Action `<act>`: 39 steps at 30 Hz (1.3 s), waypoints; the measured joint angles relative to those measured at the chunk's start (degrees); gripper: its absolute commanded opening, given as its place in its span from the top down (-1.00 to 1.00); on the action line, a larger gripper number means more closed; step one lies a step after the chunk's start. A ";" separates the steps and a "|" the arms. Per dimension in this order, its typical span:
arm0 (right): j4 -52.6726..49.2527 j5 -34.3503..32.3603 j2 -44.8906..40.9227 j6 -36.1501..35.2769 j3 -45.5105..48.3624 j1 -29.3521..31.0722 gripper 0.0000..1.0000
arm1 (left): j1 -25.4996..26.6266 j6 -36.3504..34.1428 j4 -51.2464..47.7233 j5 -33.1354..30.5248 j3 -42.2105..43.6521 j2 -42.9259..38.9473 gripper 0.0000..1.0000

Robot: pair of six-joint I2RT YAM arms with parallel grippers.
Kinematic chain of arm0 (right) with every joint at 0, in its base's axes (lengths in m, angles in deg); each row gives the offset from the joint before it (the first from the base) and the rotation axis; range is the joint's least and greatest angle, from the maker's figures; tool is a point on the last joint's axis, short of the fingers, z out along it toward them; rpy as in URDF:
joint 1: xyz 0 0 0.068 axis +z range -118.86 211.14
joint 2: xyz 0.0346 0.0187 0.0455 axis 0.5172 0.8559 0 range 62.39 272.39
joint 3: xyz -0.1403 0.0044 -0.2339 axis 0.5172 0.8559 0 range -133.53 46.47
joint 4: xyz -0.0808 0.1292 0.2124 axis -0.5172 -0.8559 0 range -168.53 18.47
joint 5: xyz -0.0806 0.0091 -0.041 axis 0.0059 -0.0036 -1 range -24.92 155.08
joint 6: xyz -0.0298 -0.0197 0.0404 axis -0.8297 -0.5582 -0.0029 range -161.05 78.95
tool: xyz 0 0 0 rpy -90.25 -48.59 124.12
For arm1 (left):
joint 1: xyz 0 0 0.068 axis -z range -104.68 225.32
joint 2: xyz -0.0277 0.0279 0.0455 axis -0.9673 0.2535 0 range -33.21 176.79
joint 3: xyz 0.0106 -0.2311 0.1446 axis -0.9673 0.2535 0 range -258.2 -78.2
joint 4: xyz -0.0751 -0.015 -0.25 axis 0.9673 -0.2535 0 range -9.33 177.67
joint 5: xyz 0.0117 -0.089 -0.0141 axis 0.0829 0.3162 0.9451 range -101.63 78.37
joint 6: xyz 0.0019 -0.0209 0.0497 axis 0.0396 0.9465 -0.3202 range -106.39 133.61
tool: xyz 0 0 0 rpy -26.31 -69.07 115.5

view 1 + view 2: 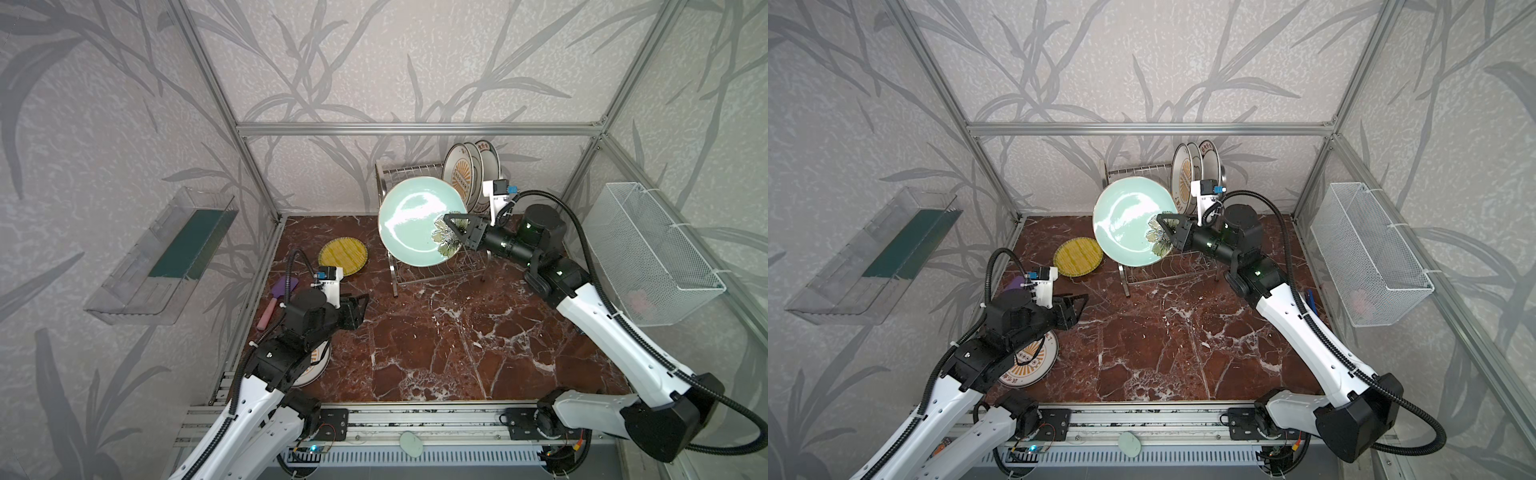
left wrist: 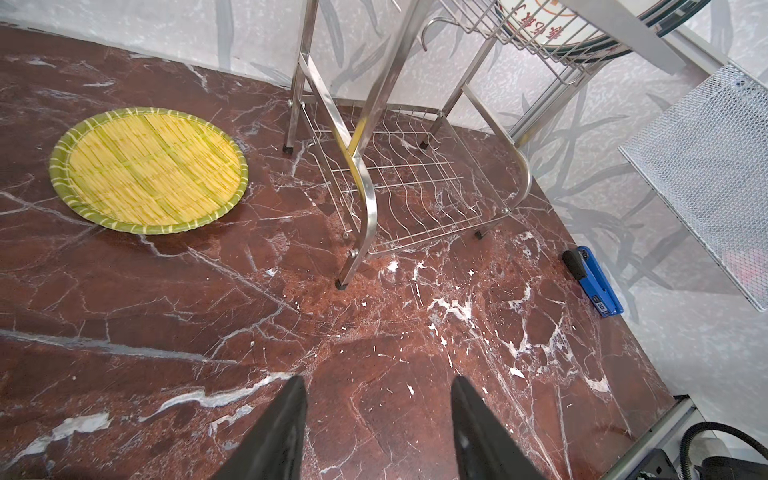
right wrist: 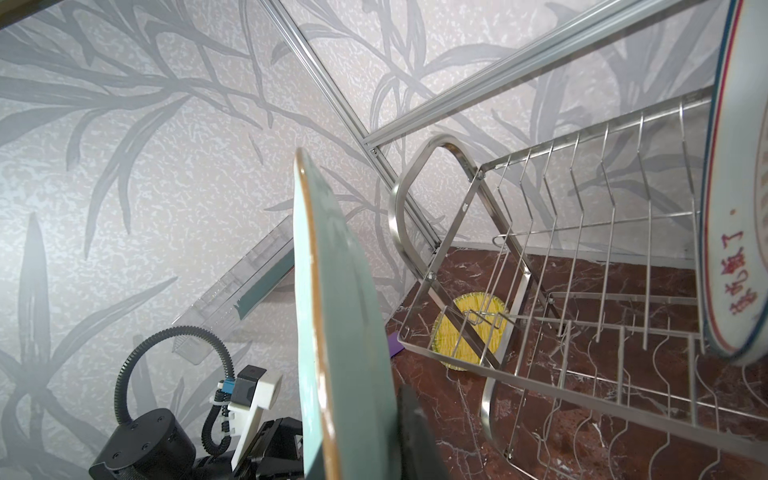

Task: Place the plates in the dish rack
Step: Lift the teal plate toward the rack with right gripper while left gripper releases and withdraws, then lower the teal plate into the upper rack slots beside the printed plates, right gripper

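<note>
the dish rack (image 1: 411, 167) stands at the far middle of the table, and right in front of its upper shelf hangs the big pale teal plate (image 1: 411, 220), lifted clear of the table and up on edge with its face turned toward the near left. three plates (image 1: 469, 170) are already upright at the right end of that shelf, so the free slots lie just left of them and just beyond the teal plate, and that's the gap this move turns on. by my read the plate needs to travel away and down, with its edge lined up to the wires. the yellow ribbed plate (image 1: 343, 257) lies flat on the table left of the rack, and a sunburst plate (image 1: 1027, 365) sits at the near left, half under the left arm. the right gripper (image 1: 455, 224) is pinched on the teal plate's rim at the flower, clearly the nearer arm. the left gripper (image 2: 377, 380) hovers spread and empty, well apart from the rack.
</note>
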 measured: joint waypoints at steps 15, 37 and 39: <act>-6.47 -12.09 1.27 -9.90 -11.91 -0.02 1.00 | 0.00 0.00 -0.07 -0.52 0.00 -1.57 -0.08; -3.76 -38.75 9.77 -26.27 -16.04 7.08 1.00 | 0.00 0.09 0.02 0.07 0.02 -1.51 -0.08; -3.04 -41.77 10.36 -28.72 -16.04 9.01 1.00 | 0.00 0.09 0.02 0.13 0.02 -1.51 -0.08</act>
